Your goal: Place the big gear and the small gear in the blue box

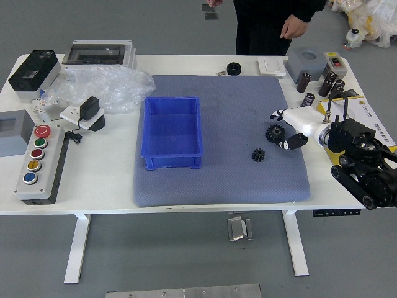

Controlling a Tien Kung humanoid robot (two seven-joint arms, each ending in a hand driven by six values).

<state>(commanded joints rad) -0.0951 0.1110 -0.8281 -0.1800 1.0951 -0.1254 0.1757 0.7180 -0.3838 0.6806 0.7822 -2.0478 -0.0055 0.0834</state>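
A dark big gear (pixel 275 133) lies on the grey-blue mat, right of its middle. Below and left of it is the small dark gear (pixel 258 155), also on the mat. My right hand (pixel 286 128), white with black fingertips, comes in from the right with its fingers spread around the big gear's right side; nothing is held in it. To the left, the blue box (pixel 145 133) stands on the mat with no gear inside.
A button panel (pixel 41 164), plastic wrap (pixel 108 87) and grey devices fill the left side. A black roll (pixel 234 69) lies at the back. Dark cylinders (pixel 303 82) and a yellow tray stand at the right. A person stands beyond the table, hands off it.
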